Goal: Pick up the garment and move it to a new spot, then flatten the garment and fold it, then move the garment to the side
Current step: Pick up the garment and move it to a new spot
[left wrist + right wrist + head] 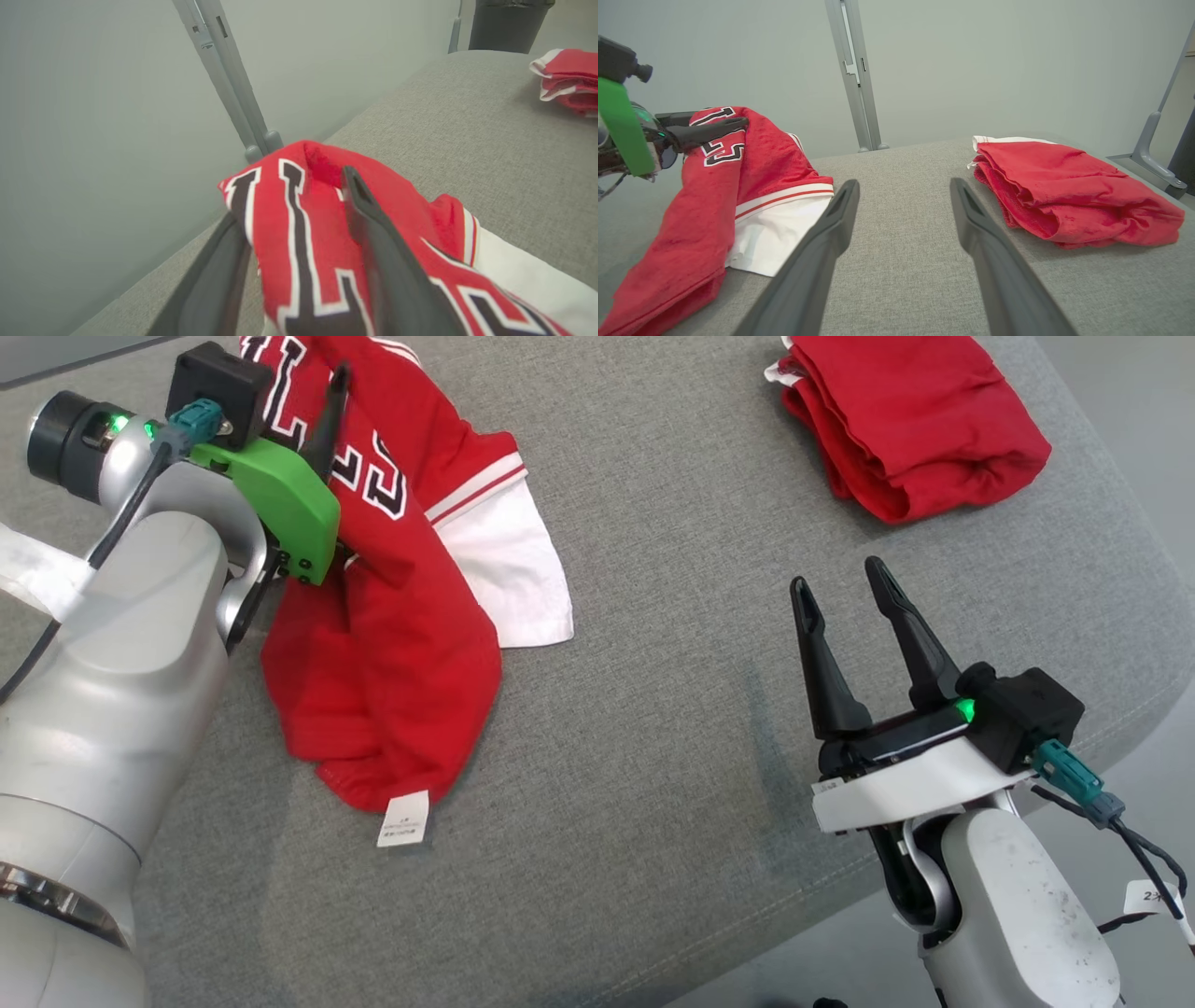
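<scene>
Left gripper (289,196): jaws parted, garment (392,653) fold between them. Right gripper (838,574): released, empty, above surface (653,737). Folded red pile (915,420) well apart.

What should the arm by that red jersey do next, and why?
Probably draw the left gripper back, clear of the jersey. Its jaws stand apart with cloth draped between them, and the jersey lies crumpled on the table, so the gripper likely has to come free before flattening can start.
</scene>
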